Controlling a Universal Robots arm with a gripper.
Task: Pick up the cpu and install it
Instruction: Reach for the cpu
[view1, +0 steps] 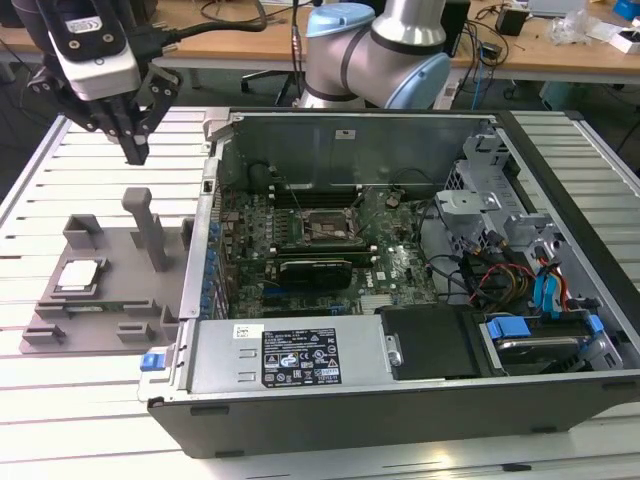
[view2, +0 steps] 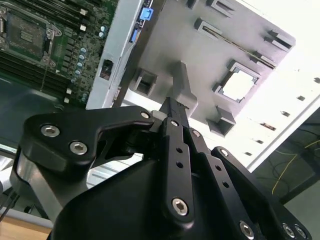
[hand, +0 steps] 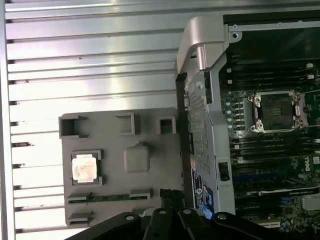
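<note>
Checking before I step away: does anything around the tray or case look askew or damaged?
Nothing stands out. The cpu lies flat and square in its pocket on the tray, the socket looks empty, and the gripper hangs above the tray, holding nothing.

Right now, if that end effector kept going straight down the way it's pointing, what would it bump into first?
Most likely the grey fixture tray, at or beside its upright post. The end effector hangs above that spot; the cpu sits off to one side. Depth is uncertain.
</note>
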